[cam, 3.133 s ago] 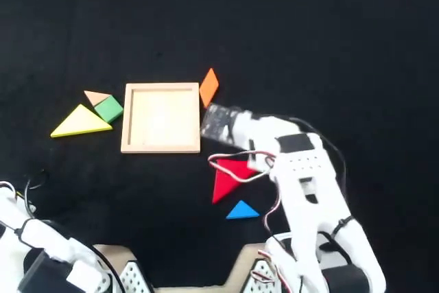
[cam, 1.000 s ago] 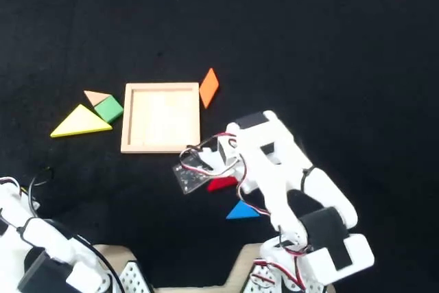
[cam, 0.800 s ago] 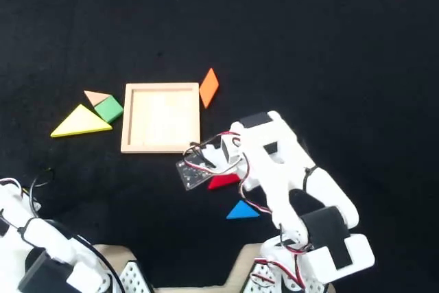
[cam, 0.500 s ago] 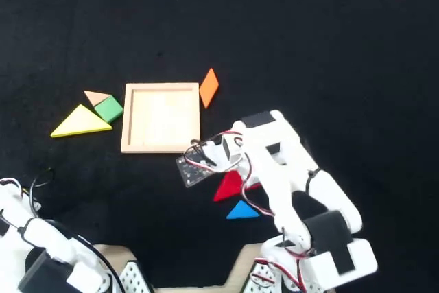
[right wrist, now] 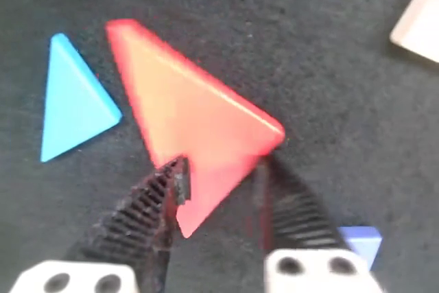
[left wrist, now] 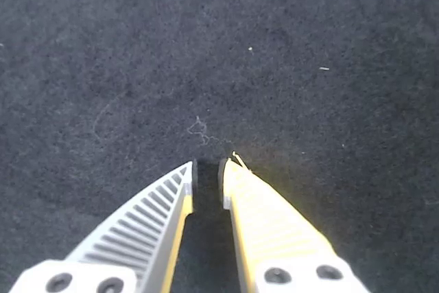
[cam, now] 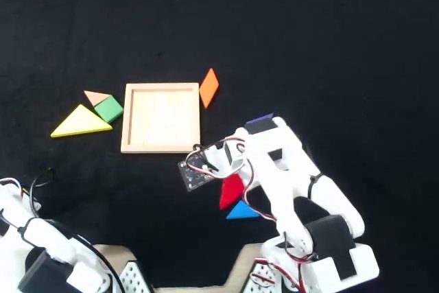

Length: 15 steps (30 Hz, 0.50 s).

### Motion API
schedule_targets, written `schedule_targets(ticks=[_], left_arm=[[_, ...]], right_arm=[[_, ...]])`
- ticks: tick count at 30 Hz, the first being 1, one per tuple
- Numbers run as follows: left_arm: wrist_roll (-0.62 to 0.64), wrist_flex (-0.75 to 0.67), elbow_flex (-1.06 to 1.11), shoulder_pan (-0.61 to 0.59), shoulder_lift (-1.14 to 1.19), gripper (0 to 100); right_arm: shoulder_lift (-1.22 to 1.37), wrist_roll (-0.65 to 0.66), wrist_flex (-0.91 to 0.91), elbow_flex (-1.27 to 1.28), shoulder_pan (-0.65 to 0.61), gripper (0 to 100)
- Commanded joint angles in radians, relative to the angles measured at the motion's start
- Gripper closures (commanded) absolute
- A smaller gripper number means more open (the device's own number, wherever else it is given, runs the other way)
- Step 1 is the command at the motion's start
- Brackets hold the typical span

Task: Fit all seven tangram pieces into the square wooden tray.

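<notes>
The square wooden tray (cam: 161, 147) lies left of centre with nothing in it. My right gripper (cam: 226, 182) (right wrist: 219, 176) stands just off the tray's near right corner, closing on one corner of the red triangle (cam: 232, 191) (right wrist: 185, 114). A small blue triangle (cam: 241, 211) (right wrist: 72, 97) lies right beside the red one. An orange parallelogram (cam: 208, 87) sits at the tray's far right corner. Left of the tray are a yellow triangle (cam: 81, 123), a green square (cam: 109, 109) and a small tan triangle (cam: 96, 97). My left gripper (left wrist: 207, 180) is shut over bare black cloth.
A purple piece (cam: 259, 123) (right wrist: 360, 241) peeks out from behind the right arm. A corner of the tray (right wrist: 420, 22) shows in the right wrist view. The left arm (cam: 34, 252) sits at the near left corner. Black cloth covers the table, with open room at the back and right.
The right arm swung from beside the tray's right edge down over the red triangle and began to close on it. In the last half second the triangle turned and shifted slightly nearer. The left arm kept still.
</notes>
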Motion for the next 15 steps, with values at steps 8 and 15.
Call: schedule_targets(ticks=[8,15], left_arm=[[-0.003,-0.003,-0.001,0.01,-0.017,91],[-0.003,-0.003,-0.001,0.01,-0.017,91]], right_arm=[[-0.007,-0.009,0.017,-0.005,0.011,89.2],[-0.019,-0.044,0.247,-0.125,0.005,79.3]])
